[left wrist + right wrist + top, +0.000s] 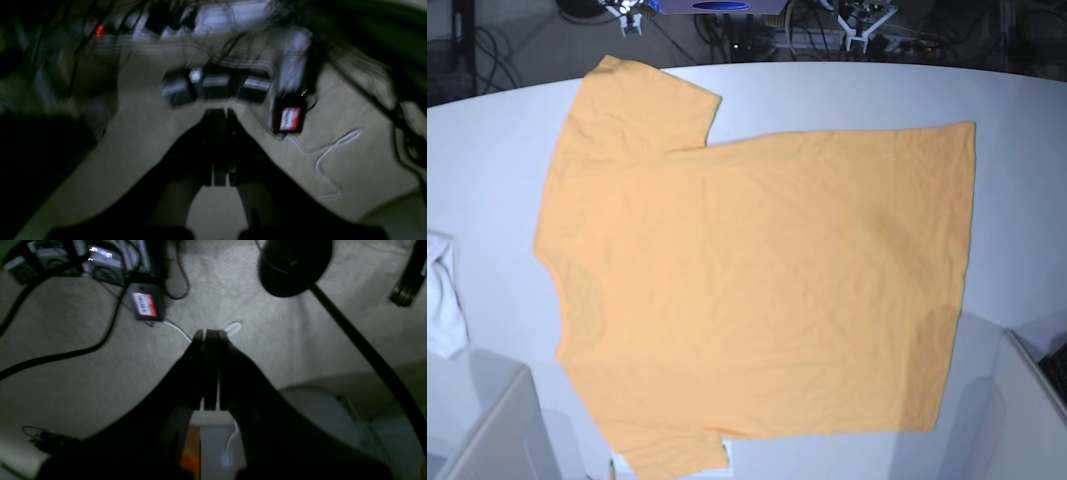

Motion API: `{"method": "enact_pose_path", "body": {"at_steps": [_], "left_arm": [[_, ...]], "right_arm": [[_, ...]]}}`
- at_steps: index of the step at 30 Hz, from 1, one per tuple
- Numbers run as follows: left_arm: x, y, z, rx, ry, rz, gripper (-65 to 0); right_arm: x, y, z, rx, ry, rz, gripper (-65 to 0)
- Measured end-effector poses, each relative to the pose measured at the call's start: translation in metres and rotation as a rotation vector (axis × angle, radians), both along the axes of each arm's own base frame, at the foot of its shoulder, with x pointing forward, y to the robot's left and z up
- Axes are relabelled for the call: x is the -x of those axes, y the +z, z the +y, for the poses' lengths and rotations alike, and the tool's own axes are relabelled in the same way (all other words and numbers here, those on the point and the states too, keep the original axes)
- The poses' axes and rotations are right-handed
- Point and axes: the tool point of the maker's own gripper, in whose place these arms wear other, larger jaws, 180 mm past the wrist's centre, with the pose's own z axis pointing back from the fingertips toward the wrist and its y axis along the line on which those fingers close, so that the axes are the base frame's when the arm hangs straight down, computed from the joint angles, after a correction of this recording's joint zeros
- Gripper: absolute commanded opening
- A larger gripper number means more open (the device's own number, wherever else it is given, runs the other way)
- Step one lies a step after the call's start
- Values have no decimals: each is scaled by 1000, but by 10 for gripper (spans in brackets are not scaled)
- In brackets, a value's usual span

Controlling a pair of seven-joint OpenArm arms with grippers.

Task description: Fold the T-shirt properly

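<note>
The T-shirt (757,290) lies spread flat on the white table (487,170), plain light-orange side up. Its collar is to the left, its hem to the right, with one sleeve (637,100) at the far left and the other sleeve (672,450) at the near edge. Both grippers show partly at the top edge of the base view. In the blurred, dark left wrist view my left gripper (218,111) is shut on nothing and hangs over carpeted floor. In the right wrist view my right gripper (211,331) is likewise shut and empty above the carpet.
A small white cloth (442,295) lies at the table's left edge. On the floor are black power bricks (217,86), a red-labelled box (146,305), cables (66,353) and a round black stand base (293,266). Grey arm mounts (497,430) flank the table's near corners.
</note>
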Motion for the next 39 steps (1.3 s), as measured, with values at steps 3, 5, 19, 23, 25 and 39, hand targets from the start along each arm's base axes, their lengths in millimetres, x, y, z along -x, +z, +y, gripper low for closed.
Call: {"method": "enact_pose_path", "body": {"at_steps": [3,5,19,23,25,39], "left_arm": [[10,12,16,-22,-15,-38,-650],[22,21,22,-33,-26,-46,-650],[38,87,29,-37,-109,-180,-650],[5,118,33,-37,-125,-313,-650],[5,129,52,-79,-126,-313,-650],[-59,236,46,65,-92,-443,-650]], "right_arm": [[-3,6,-1,0,9,-47,-650],[-3,10,-3,6,-11,-70,-650],[-9,84,-61,172,-265,-220,-650],[-28,112,-62,183,-321,-266,-650],[-41,125,-69,206,-333,-307,-650],[-128,226,-92,278,-308,-602,-650]]}}
